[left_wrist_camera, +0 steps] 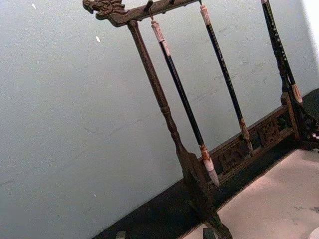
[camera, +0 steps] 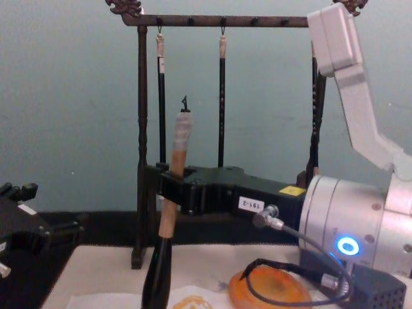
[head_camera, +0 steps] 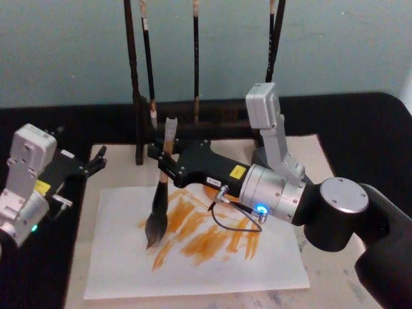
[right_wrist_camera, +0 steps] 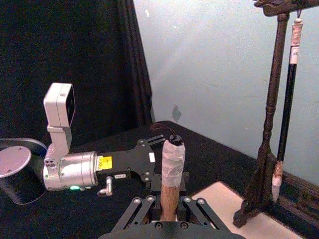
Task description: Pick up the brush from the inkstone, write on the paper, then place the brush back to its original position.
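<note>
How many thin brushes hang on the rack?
3 on the rack: left brush beside the left post, middle brush at centre, right brush by the right post.

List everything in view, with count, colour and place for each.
table: one, black, under everything
mat: one, cream, on the table
paper: one, white with orange strokes, on the mat
brush: one, black head, tan handle, tip on the paper
inkstone: one, orange, right of the brush
box: one, grey, right of the inkstone
rack: one, dark wood, at the mat's back edge
thin brushes: three, dark, hanging on the rack
left gripper: one, black, open, at the mat's far left corner
right gripper: one, black, shut on the brush
</note>
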Robot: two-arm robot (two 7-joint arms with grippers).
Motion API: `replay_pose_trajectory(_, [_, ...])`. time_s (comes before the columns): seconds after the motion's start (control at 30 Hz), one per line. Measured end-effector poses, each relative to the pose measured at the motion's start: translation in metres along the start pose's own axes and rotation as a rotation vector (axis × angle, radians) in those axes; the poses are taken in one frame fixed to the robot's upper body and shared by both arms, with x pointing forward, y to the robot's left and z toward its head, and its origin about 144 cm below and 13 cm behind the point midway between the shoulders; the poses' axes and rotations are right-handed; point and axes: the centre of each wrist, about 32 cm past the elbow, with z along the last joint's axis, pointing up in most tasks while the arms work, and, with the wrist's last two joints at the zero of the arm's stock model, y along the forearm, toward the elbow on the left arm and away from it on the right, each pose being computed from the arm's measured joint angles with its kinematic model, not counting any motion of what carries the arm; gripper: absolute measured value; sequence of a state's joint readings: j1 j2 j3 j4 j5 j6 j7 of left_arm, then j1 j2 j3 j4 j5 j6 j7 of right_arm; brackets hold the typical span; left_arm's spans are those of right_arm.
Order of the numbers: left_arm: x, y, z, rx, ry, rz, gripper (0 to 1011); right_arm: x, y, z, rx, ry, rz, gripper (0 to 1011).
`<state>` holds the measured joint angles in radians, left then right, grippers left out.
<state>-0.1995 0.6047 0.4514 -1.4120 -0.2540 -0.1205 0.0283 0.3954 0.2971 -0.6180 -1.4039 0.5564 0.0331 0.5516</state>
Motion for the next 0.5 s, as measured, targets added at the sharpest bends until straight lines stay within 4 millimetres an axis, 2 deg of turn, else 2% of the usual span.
replay_pose_trajectory(0.5, [0.0000,0.0000,0.0000,0.000,0.000,0.000,1001,0.0007,-0.0035,-0.0015,0.000,-0.045,-0.021,156])
